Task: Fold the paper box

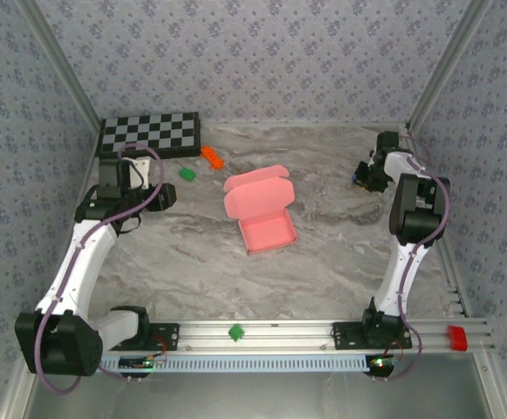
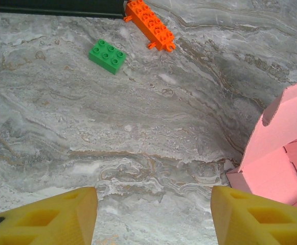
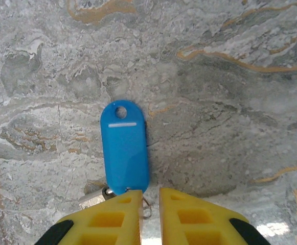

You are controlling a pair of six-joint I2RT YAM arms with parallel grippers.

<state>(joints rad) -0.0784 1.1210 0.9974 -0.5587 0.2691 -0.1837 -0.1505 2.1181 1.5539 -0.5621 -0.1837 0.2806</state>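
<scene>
The pink paper box (image 1: pixel 262 209) lies open in the middle of the table, tray towards me and lid raised at the back. In the left wrist view its tray corner and lid flap (image 2: pixel 281 163) stand at the right edge. My left gripper (image 1: pixel 161 196) (image 2: pixel 153 214) hovers just left of the box, open, with bare table between its fingers. At the far right my right gripper (image 1: pixel 362 175) (image 3: pixel 151 214) is low over the table. Its jaws are nearly together on the wire key ring (image 3: pixel 149 206) of a blue key tag (image 3: pixel 123 153).
A checkerboard (image 1: pixel 148 133) lies at the back left. An orange brick (image 1: pixel 211 157) (image 2: pixel 150 24) and a green brick (image 1: pixel 187 174) (image 2: pixel 108 55) lie near it. On the front rail sit a green piece (image 1: pixel 235 332) and a red piece (image 1: pixel 456 337). Patterned walls close three sides.
</scene>
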